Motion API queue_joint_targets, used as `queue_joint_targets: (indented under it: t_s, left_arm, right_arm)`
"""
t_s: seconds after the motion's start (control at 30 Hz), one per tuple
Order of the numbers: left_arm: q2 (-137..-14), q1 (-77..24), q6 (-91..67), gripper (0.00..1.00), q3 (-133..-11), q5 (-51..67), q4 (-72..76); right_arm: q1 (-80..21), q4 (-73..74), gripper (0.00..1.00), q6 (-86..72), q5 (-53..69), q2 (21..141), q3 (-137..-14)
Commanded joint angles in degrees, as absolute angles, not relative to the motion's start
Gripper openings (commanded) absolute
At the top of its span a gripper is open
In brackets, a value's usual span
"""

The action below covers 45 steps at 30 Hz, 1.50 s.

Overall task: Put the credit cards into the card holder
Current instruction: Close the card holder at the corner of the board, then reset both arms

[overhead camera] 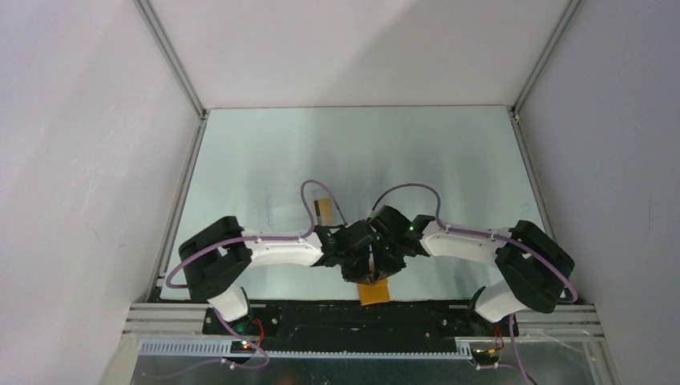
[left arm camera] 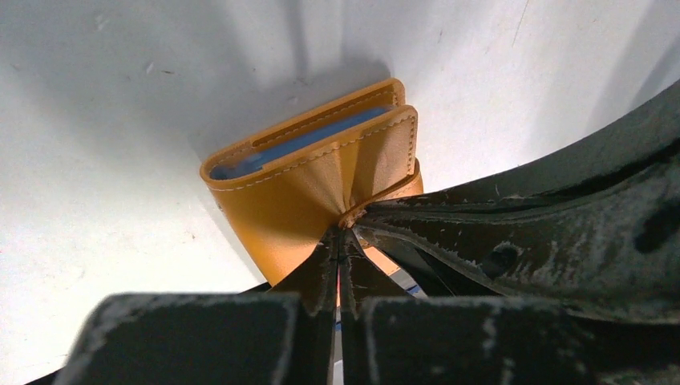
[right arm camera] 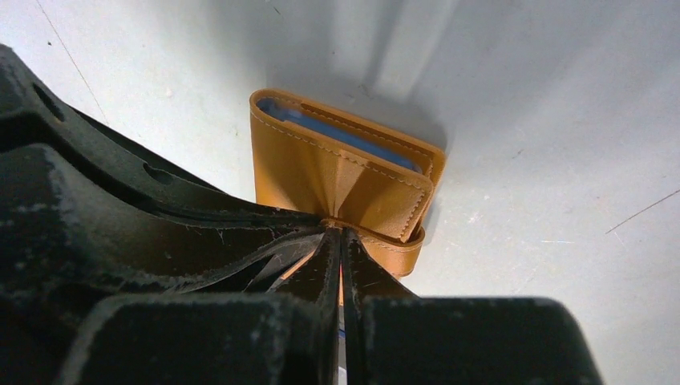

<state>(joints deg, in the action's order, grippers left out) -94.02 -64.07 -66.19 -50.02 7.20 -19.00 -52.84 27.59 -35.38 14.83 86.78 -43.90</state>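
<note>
1. Both jaws are pressed tight. Your left gripper [left arm camera: 342,245] has its fingertips closed with only a thin orange sliver between them. Your right gripper [right arm camera: 337,245] looks the same in its own view.
2. You have both sets of tips meeting at one spot on the wallet's [left arm camera: 297,200] near flap, and the leather puckers into folds that run to that pinch. The sliver in each jaw is the wallet's leather.
3. From your left wrist, the right arm's fingers [left arm camera: 497,233] come in from the right to the pinch. From your right wrist, the left arm's fingers [right arm camera: 184,224] come in from the left.
4. Your wallet is folded almost shut, with blue lining showing along the top slot, and its far end is down by the table [overhead camera: 449,160].
5. From above, the wallet lies close to the table's near edge, at the middle, just under the two meeting wrists.
6. Farther out, you have one card [overhead camera: 324,210] lying flat on the table beyond the left wrist, well apart from the wallet. It is tan with a dark band.
</note>
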Motion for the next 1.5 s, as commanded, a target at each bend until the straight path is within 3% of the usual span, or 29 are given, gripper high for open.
queue_joint_targets:
  t_s: [0.0, 0.5, 1.47]
  left_arm:
    - [-93.6, -64.4, -64.9, 0.0, -49.5, 6.6, -15.8]
    - [-87.5, -62.5, -68.8, 0.0, -40.5, 8.3, -1.4]
    - [-86.4, -64.5, -66.6, 0.0, -42.8, 6.3, -6.6]
  right_arm:
    - [-57.7, 34.8, 0.0, -32.3, 10.8, 92.7, -39.3]
    - [-49.2, 26.8, 0.0, -34.7, 19.6, 73.7, -37.4]
    - [-48.3, 20.8, 0.0, -36.5, 23.0, 78.6, -37.1]
